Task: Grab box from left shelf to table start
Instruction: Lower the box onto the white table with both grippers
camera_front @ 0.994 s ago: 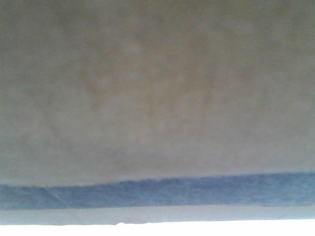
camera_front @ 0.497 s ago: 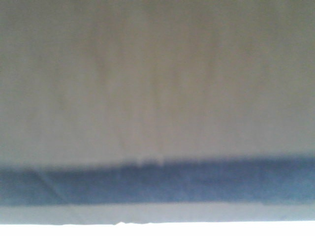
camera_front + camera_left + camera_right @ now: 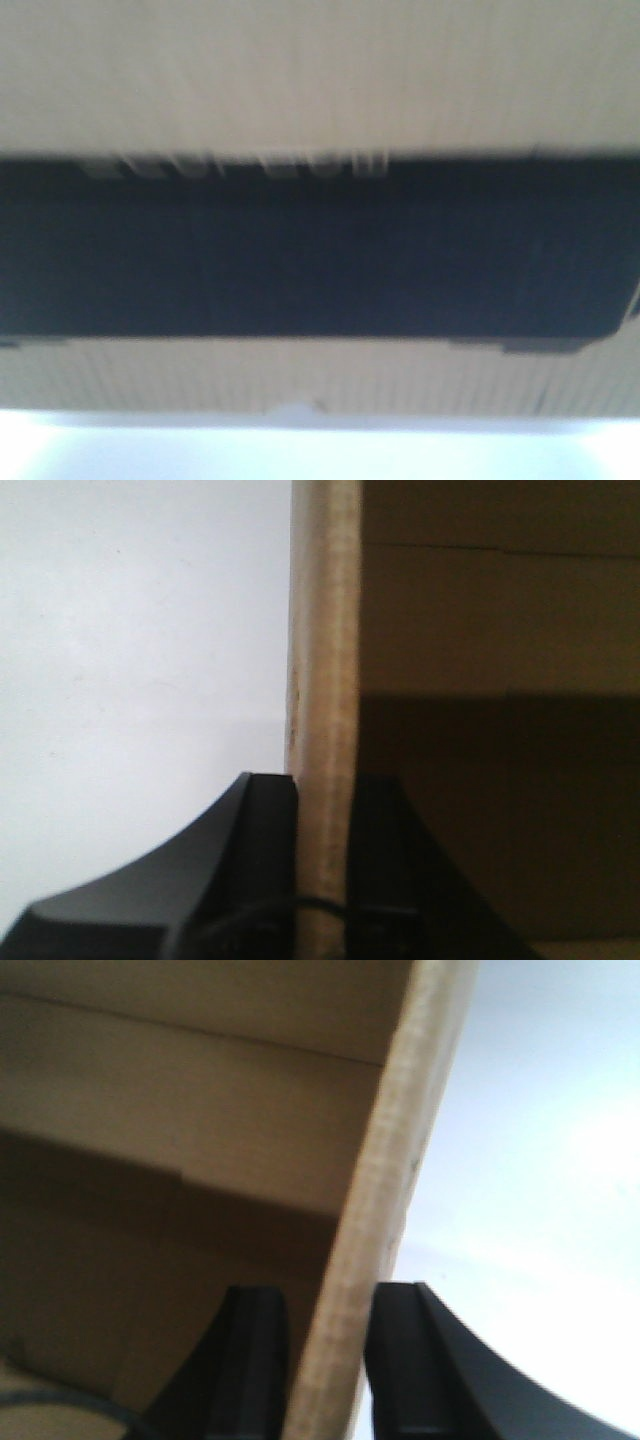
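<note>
The box fills the front view, blurred: ribbed brown corrugated card with a wide black printed band across it and smeared pale lettering along the band's top edge. Below its lower edge lies a strip of smooth, pale bluish bench.

In the left wrist view the left claw is closed on an upright wall of the box, its black fingers pressed to either face of the raw card edge; the shaded brown interior lies to one side. The right claw pinches another wall the same way, the card edge leaning slightly.
</note>
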Motion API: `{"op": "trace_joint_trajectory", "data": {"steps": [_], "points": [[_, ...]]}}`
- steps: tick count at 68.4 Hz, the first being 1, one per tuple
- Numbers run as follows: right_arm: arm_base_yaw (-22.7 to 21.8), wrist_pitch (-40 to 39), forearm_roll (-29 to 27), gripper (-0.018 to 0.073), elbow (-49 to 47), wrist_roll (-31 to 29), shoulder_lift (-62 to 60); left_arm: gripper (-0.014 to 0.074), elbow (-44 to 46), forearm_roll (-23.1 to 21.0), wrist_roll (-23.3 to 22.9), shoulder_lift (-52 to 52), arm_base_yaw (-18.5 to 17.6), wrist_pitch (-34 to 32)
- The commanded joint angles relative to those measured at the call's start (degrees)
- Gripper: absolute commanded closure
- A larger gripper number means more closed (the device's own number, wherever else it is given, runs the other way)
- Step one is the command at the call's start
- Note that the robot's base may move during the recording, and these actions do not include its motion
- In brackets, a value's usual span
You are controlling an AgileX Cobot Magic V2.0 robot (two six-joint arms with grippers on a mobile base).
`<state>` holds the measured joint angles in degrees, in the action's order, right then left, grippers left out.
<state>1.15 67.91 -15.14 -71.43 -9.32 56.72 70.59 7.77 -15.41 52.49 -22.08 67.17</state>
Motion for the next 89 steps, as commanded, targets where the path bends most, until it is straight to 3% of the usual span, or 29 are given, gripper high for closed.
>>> {"op": "trace_joint_trajectory", "data": {"steps": [1, 10, 24, 52, 63, 72, 78, 84, 89], "points": [[-0.1, -3.8, -4.6, 0.0496, -2.4, -2.8, 3.4, 0.0687, 2.4, -0.6, -0.5, 3.0, 1.0, -9.6], [-0.1, -7.0, -4.6, 0.0496, -2.4, -3.9, 8.6, 0.0687, 2.4, -3.1, -0.5, 7.6, 5.4, -12.4], [-0.1, -11.4, -4.6, 0.0496, -1.7, -4.0, 14.4, 0.0687, 2.4, -3.3, -0.1, 14.5, 9.5, -13.4], [-0.1, -15.0, -3.2, 0.0494, -0.6, -5.8, 19.8, 0.0687, 2.4, -5.6, 1.5, 26.4, 9.6, -15.0], [-0.1, -14.6, -1.4, 0.0380, -0.3, -5.8, 19.9, 0.0675, 2.4, -6.2, 2.0, 28.2, 9.6, -15.1], [-0.1, -13.9, -0.7, 0.0181, -0.3, -5.8, 19.9, 0.0536, 2.4, -7.8, 4.0, 28.4, 9.6, -15.0], [-0.1, -13.8, -0.3, 0.0044, -0.3, -5.8, 19.9, 0.0358, 2.4, -8.2, 4.0, 28.4, 9.6, -15.0], [-0.1, -13.8, 0.5, -0.0036, -0.3, -5.8, 19.9, 0.0180, 2.4, -8.9, 4.0, 28.4, 9.6, -14.9], [-0.1, -13.3, 2.3, -0.0070, -0.3, -5.8, 19.9, 0.0090, 2.4, -9.1, 4.0, 28.4, 9.6, -14.6]]}}
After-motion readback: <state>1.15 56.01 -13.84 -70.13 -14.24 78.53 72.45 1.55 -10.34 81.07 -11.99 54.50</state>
